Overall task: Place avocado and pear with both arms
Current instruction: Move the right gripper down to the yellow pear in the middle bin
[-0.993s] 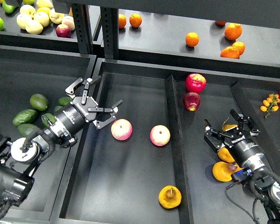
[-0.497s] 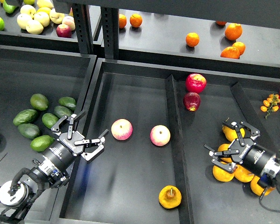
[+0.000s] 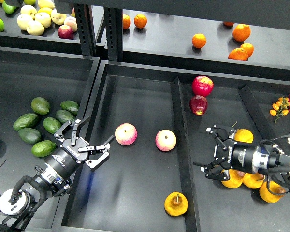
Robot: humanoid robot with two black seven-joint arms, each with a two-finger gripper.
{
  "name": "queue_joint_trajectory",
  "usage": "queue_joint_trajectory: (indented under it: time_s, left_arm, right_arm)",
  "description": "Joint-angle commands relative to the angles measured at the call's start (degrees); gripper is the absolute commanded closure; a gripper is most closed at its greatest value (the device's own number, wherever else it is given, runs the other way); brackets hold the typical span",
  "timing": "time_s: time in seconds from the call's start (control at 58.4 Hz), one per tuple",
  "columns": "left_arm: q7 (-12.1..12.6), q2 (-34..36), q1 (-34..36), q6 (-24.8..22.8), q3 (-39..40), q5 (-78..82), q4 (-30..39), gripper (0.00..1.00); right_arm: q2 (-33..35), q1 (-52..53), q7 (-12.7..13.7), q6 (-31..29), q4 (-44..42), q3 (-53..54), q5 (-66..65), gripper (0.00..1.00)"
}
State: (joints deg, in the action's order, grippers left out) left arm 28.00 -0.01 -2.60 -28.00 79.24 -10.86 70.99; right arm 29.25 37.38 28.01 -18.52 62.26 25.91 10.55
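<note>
The avocado [image 3: 43, 148], brighter green than its neighbours, lies at the front of the avocado pile in the left bin. The pear [image 3: 176, 203], squat orange-yellow with a brown stem and a dark blotch, lies alone at the front of the middle bin. My left gripper [image 3: 97, 127] is open and empty. It hovers over the left wall of the middle bin, just right of the avocados. My right gripper [image 3: 208, 149] is open and empty. It points left over the right bin, beside a heap of orange-yellow pears [image 3: 232, 179].
Two pink apples [image 3: 126, 134] [image 3: 166, 140] lie mid-bin. Two red apples [image 3: 202, 85] sit in the right bin behind a raised divider [image 3: 178, 125]. Darker avocados [image 3: 25, 121] fill the left bin. Oranges [image 3: 199, 40] and pale apples [image 3: 35, 20] are on the rear shelf; small tomatoes [image 3: 280, 106] at far right.
My left arm pulled back down and left from the pink apple, then held still. My right gripper swung round to point left and moved toward the divider, uncovering the pears.
</note>
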Motion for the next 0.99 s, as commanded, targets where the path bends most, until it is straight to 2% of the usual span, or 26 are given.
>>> queue_joint_trajectory:
  time_s: [0.0,0.325,0.976]
  left_arm:
    - [0.0,0.0,0.0,0.0,-0.2,0.0,-0.1,0.01]
    - [0.0,0.0,0.0,0.0,-1.5,0.0,0.0,0.01]
    - [0.0,0.0,0.0,0.0,-3.3,0.0,-0.9,0.01]
  right_arm:
    - [-3.0,0.3,0.0,0.1,-1.4,-3.9,-2.2,0.0]
    - [-7.8,1.0,0.0,0.1,-5.5,-10.4,-7.6,0.01]
    - [-7.7,0.3,0.0,0.1,-6.5,-18.2,-7.7,0.01]
